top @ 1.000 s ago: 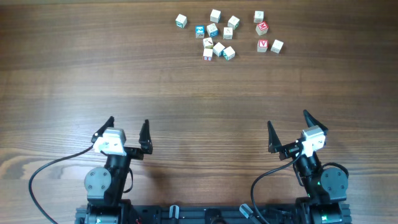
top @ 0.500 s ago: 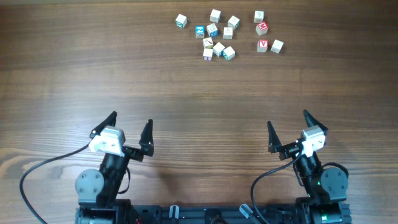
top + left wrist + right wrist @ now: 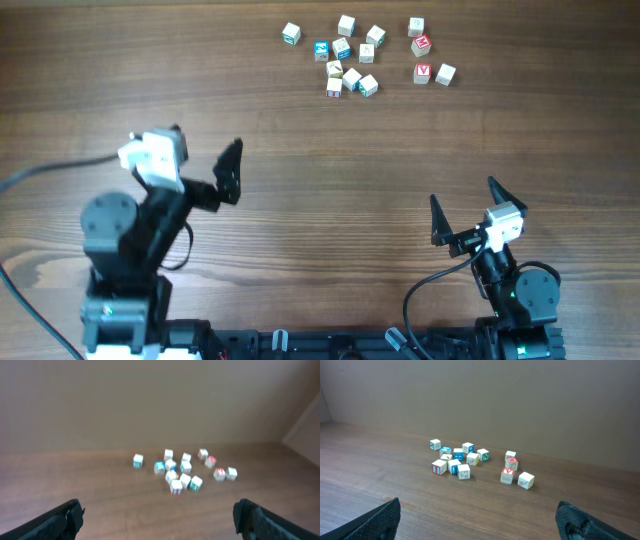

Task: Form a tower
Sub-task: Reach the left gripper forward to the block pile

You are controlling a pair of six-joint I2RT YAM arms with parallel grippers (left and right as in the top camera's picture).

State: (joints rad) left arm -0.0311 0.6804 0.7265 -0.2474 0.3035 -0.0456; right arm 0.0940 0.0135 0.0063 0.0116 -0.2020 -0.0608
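Left jaws: wide open, with nothing between them.
Right jaws: wide open too, and just as empty.
Left gripper (image 3: 206, 137): it is up over the left side of the table (image 3: 300, 210). It points toward the far side, and its own camera sees the cubes straight ahead.
Right gripper (image 3: 461, 190): it sits low by its base at the near edge, on the right. It is well apart from the cubes.
Cubes (image 3: 352, 77): lots of tiny pale letter blocks lie at the far side of the table, a bit right of the middle. Most sit in a tight bunch, some touching. A few lie off to the right, two of them with red faces (image 3: 422, 44).
Tower: I see none yet. Every cube looks flat on the wood, with none on top of another.
Step, I think: the very start, with the left arm going for a first cube.
Could go wrong, crowding: the cubes in the bunch are so close that a finger could push the ones beside it away.
Could go wrong, slipping: a tiny cube pinched off its middle could twist or pop out.
Could go wrong, tipping: a cube set down a little to one side could knock the stack over.
Could go wrong, bumping: both arms reaching into that one small spot could hit each other.
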